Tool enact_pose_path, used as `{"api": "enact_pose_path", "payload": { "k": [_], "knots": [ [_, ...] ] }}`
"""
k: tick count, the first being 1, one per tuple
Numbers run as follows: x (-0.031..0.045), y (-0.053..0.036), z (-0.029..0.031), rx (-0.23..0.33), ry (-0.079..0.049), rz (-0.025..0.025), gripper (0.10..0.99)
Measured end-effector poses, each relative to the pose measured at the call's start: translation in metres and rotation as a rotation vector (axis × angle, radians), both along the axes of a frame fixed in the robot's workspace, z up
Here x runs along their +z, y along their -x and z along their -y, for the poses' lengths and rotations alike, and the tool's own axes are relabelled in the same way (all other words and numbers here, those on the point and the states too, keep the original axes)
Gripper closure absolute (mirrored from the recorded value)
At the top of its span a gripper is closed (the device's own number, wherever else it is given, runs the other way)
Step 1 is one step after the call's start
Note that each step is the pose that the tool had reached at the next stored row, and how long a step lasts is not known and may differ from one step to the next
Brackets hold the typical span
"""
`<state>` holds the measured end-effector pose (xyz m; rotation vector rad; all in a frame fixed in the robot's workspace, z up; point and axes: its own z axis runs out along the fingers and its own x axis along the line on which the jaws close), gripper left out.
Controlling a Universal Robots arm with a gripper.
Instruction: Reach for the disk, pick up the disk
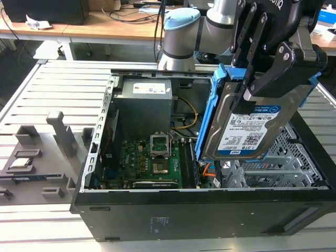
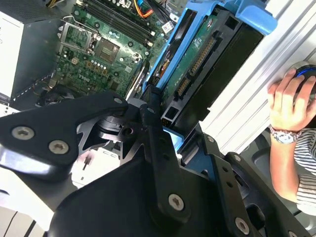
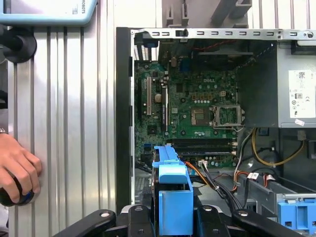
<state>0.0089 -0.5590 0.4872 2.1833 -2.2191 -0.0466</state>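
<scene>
The black linkage-fingered gripper (image 1: 247, 97) is clamped on the disk (image 1: 251, 128), the flat silver metal hard drive with a white-and-blue printed label and a blue plastic frame around its edges. In the exterior view the disk hangs tilted above the open black computer case (image 1: 210, 220), label facing the camera, clear of the silver perforated drive bays (image 1: 283, 168) beneath it. The black fingers (image 1: 265, 68) pinch its upper edge from both sides.

In the second wrist view the disk's (image 2: 197, 64) underside shows, green circuit board and connector exposed, blue frame running along it, with the gripper's (image 2: 158, 128) black links in the foreground meeting at its end. In the first wrist view the disk (image 3: 174, 197) is seen edge-on, a blue frame standing between the black gripper (image 3: 173, 217) links.

Down inside the case lies the green motherboard (image 1: 152, 157) with its empty square processor socket (image 1: 159, 144), and the grey metal power supply box (image 1: 144, 105) sits toward the back. The case rests on a slatted grey metal counter (image 1: 58, 89). At the exterior view's left, a grey moulded fixture (image 1: 47, 152) holds a small square silver chip (image 1: 20, 163).

A person's hand (image 3: 17, 170) rests over a dark round object on the counter beside the case; in the second wrist view the hand (image 2: 289, 98) wears a wristwatch (image 2: 284, 136).
</scene>
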Motion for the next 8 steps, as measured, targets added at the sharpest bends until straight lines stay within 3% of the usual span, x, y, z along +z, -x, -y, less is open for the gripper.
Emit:
{"api": "enact_pose_path", "payload": {
  "k": [8],
  "knots": [
    [-0.0001, 0.0000, 0.0133, 0.000, 0.000, 0.0000, 0.718]
  ]
}}
